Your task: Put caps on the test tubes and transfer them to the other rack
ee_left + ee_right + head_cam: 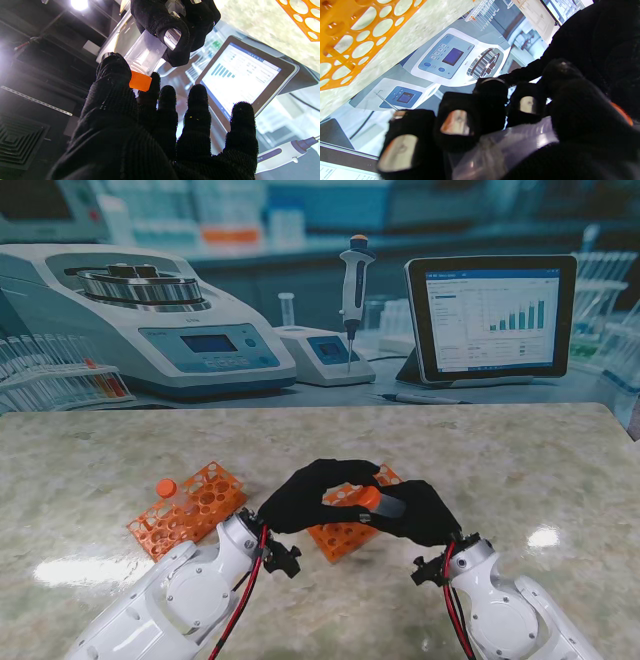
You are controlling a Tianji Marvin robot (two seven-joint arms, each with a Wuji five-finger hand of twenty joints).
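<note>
Two hands (318, 492) (420, 515) at tube (146, 53), "40" mark visible

Over the marble counter (520, 470), the two black-gloved hands meet above the right orange rack (345, 532). The right hand (420, 515) is wrapped around a clear test tube (388, 506) lying roughly level, its orange cap (369, 499) pointing toward the left hand (310, 495), whose open fingers are near that cap. The right orange rack lies partly hidden under both hands. The left orange rack (190, 508) sits left of it, apart from it, tilted on the counter, with a capped tube (166, 488) standing near the middle of its far left long side. Farther from me than the racks hangs a printed lab backdrop (320, 290).
</note>
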